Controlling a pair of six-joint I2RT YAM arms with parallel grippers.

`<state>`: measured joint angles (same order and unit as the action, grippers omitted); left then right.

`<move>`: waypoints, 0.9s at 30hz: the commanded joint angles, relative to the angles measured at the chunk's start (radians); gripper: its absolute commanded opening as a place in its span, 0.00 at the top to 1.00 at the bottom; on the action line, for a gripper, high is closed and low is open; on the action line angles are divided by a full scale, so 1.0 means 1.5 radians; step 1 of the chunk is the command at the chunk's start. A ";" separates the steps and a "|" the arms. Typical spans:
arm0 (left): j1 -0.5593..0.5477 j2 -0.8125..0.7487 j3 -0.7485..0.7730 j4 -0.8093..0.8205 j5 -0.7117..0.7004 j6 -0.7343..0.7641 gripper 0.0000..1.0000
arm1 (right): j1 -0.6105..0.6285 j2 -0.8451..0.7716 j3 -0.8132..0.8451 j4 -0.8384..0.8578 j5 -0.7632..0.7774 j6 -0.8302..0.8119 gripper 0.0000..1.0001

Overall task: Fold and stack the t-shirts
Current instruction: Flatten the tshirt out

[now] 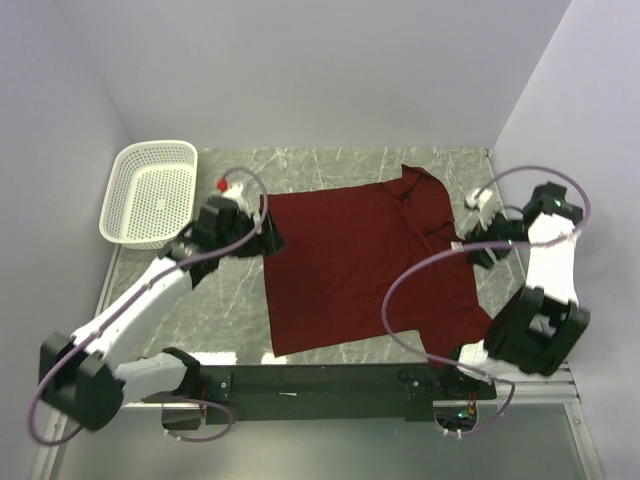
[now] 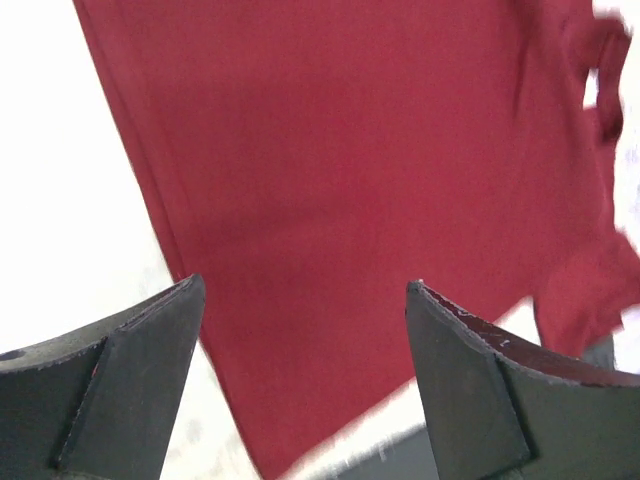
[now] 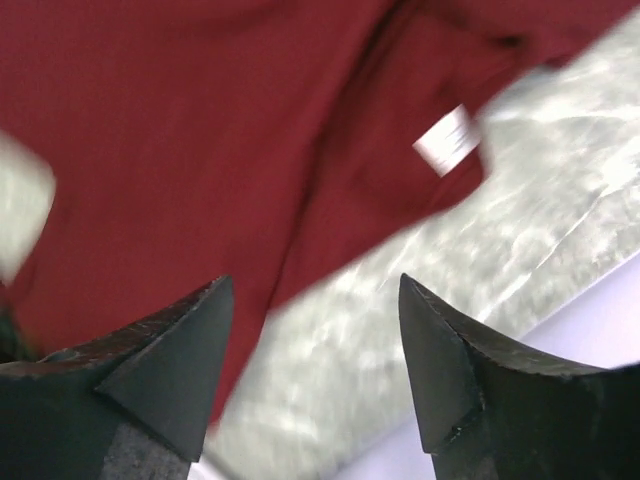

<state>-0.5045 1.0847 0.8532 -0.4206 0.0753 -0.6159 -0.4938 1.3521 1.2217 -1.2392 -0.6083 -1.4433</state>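
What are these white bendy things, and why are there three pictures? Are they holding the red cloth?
They are two robot arms, each ending in a two-finger pincher. The big picture looks down from above. The other two come from small cameras on each wrist, so black fingers show at the bottom. On the marble table lie a dark red t-shirt, spread out, and a white basket in the far left corner. The left gripper is at the shirt's left edge and the right gripper at its right edge. Both are open and hold nothing.

t-shirt (image 1: 365, 265) on table (image 1: 330, 165) centre | basket (image 1: 150, 190) far left | label (image 3: 447, 140) seemingly at shirt's right edge
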 commanded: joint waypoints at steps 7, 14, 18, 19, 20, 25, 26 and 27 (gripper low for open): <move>0.205 0.288 0.215 0.078 0.106 0.196 0.15 | 0.182 0.263 0.215 0.425 0.073 0.608 0.27; 0.242 0.604 0.450 0.024 0.213 0.224 0.33 | 0.258 0.590 0.623 0.342 0.251 0.531 0.27; 0.246 0.640 0.512 0.022 0.194 0.217 0.33 | 0.298 0.675 0.682 0.357 0.290 0.442 0.27; 0.246 0.640 0.515 0.026 0.186 0.216 0.32 | 0.307 0.674 0.668 0.379 0.302 0.435 0.27; 0.246 0.639 0.516 0.028 0.180 0.217 0.33 | 0.313 0.673 0.655 0.422 0.316 0.424 0.27; 0.250 0.583 0.466 0.069 0.141 0.212 0.32 | 0.326 0.716 0.699 0.454 0.355 0.442 0.32; 0.251 0.570 0.437 0.097 0.133 0.211 0.31 | 0.326 0.730 0.706 0.459 0.359 0.438 0.32; 0.257 0.555 0.421 0.113 0.132 0.209 0.31 | 0.326 0.734 0.711 0.463 0.369 0.434 0.33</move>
<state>-0.1329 2.0388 1.5288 -0.3420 0.3019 -0.3103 -0.0029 2.4428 2.2215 -0.6273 -0.1249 -0.7723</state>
